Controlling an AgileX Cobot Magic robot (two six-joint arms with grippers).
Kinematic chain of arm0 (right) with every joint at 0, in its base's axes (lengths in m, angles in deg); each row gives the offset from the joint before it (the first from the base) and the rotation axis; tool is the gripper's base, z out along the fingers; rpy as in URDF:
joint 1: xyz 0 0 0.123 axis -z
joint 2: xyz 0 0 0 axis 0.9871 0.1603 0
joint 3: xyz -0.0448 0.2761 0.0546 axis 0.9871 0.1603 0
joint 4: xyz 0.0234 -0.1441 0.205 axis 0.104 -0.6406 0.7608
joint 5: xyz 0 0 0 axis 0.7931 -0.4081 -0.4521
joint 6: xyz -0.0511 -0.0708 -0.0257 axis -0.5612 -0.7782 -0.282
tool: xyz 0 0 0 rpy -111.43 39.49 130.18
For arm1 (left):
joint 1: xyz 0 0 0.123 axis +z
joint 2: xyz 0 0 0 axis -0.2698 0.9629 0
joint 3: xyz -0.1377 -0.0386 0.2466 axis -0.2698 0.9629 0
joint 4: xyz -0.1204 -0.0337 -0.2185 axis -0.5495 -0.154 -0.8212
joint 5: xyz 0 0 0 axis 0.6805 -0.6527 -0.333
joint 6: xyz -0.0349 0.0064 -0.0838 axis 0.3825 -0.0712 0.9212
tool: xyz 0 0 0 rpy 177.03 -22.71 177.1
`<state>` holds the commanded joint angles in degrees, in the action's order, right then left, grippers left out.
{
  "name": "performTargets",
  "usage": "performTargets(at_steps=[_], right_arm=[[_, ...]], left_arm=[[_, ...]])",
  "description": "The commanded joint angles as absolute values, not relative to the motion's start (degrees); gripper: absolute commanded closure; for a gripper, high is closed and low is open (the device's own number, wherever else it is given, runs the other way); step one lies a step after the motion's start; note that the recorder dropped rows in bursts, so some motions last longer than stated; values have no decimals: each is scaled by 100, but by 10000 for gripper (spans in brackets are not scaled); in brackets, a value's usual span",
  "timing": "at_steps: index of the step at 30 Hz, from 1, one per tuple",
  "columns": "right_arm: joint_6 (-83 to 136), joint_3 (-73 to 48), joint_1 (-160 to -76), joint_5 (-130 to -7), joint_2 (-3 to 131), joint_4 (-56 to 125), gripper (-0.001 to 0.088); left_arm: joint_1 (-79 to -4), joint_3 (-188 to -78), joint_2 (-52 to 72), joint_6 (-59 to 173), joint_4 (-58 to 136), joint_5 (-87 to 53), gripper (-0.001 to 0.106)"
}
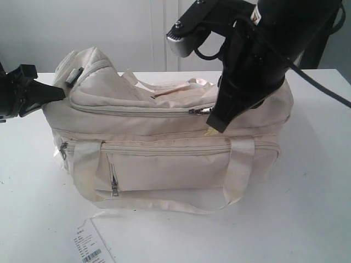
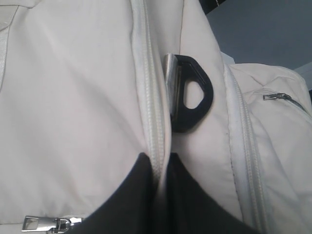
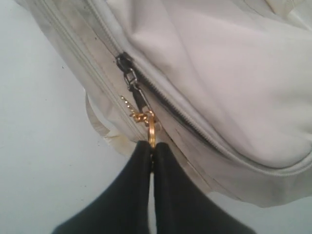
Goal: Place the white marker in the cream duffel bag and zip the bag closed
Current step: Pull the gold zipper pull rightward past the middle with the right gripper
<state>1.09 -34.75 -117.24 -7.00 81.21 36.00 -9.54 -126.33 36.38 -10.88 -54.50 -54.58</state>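
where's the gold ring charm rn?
Right wrist view: the gold ring charm is pinched in the shut right gripper, just off the zipper slider. Exterior view: toward the right end of the top zip on the cream duffel bag.

left claw: pinched shut, reaching level | right claw: pinched shut, angled down
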Motion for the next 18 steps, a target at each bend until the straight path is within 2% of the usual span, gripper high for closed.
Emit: performTargets(at_steps=[18], right_arm=[[107, -3475, -11356, -700, 7998, 3552, 868]], left_arm=[[-954, -12633, 3638, -1098, -5450, -5470, 1053]])
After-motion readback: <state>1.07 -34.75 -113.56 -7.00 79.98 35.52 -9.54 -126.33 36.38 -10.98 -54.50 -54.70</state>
